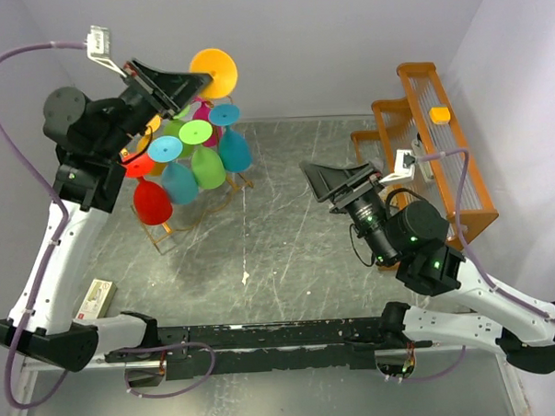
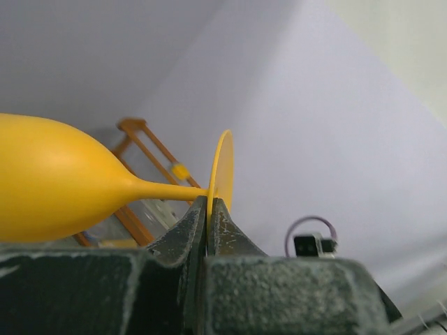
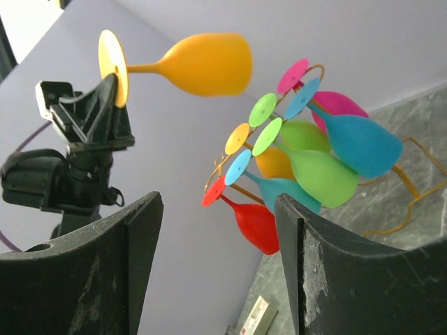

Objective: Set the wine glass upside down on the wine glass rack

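The yellow wine glass [image 1: 216, 72] is held up in the air above the back left of the table, upside down and tilted. My left gripper [image 1: 198, 80] is shut on the rim of its foot disc [image 2: 222, 167], and its bowl [image 2: 49, 185] hangs down at a slant. Just below it stands the gold wire wine glass rack [image 1: 161, 239], with several coloured glasses [image 1: 197, 152] hanging upside down from it. In the right wrist view the held glass [image 3: 206, 63] hovers up and left of the rack [image 3: 413, 190]. My right gripper [image 1: 313, 174] is open and empty at mid-table, and in its own view [image 3: 216, 202] it faces the rack.
A wooden slatted rack [image 1: 441, 146] with a small yellow block [image 1: 439, 114] stands at the back right. A small flat box [image 1: 97, 297] lies near the left arm's base. Walls close off the back and both sides.
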